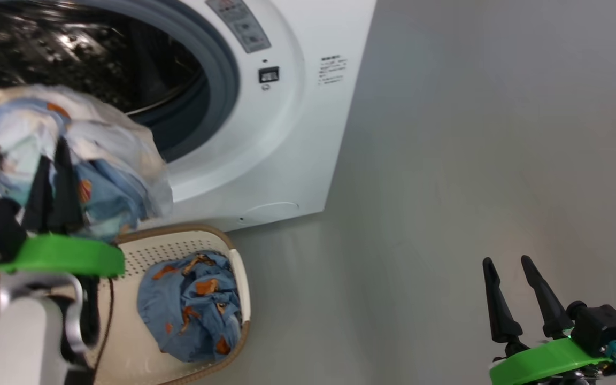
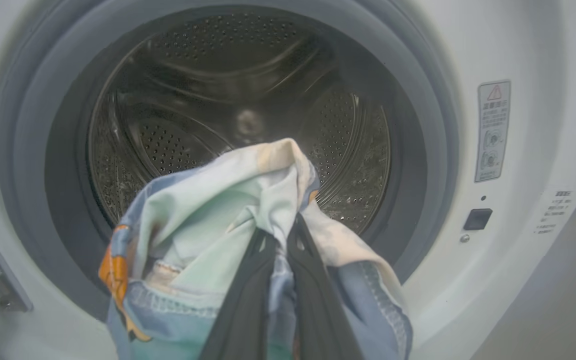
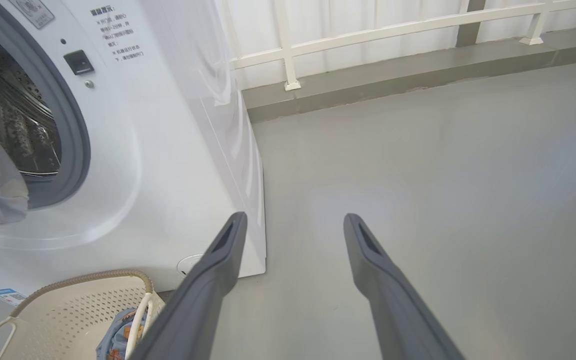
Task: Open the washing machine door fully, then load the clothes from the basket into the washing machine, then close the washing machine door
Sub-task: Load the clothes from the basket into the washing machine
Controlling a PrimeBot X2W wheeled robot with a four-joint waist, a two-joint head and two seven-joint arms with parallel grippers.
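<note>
Warning label (image 2: 493, 131) on washing machine (image 2: 533, 60)

Soft, even light on the grey floor (image 1: 474, 160), shadows faint. Glare flecks the steel drum (image 1: 72, 48). The clothes (image 1: 105, 155) smear with blur (head view); wrist views bow at the edges.

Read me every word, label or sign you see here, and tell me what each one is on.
Warning sticker on the washing machine front: a warning triangle on top; the text is too small to read.
Printed lines on the front, beside the drum opening: Chinese characters, too blurred to quote.
Blue sticker low on the front: unreadable.
No text can be quoted.
</note>
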